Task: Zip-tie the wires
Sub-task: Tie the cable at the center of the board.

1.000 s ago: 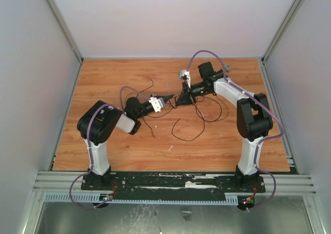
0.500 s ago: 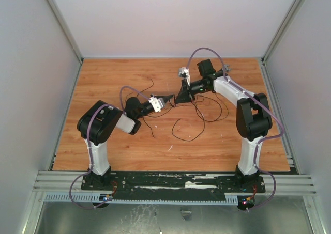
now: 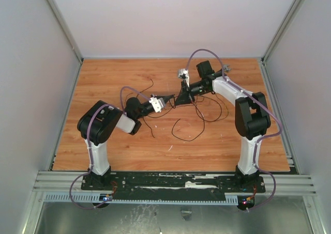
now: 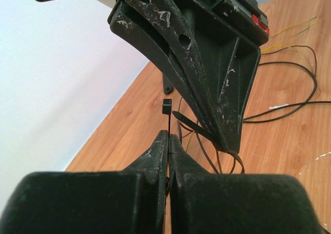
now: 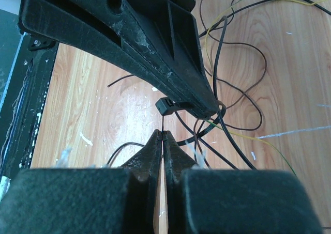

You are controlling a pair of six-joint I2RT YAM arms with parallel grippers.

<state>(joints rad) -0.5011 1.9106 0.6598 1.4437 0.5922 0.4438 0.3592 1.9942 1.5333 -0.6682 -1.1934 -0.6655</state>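
1. Wires [image 5: 219,48] lie in loose loops on the table [image 3: 114,141], spreading toward 4 o'clock from the zip tie [image 4: 167,106].
2. Left gripper [image 4: 168,138] is clamped on its strip below the head; right gripper [image 5: 162,136] is clamped on its tail.
3. Likely step: threading. Next, the tail tip needs lining up with the head slot.

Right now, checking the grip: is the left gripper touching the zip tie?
Touching. Left wrist view: the zip tie is pinched inside the shut left gripper, head poking out above.
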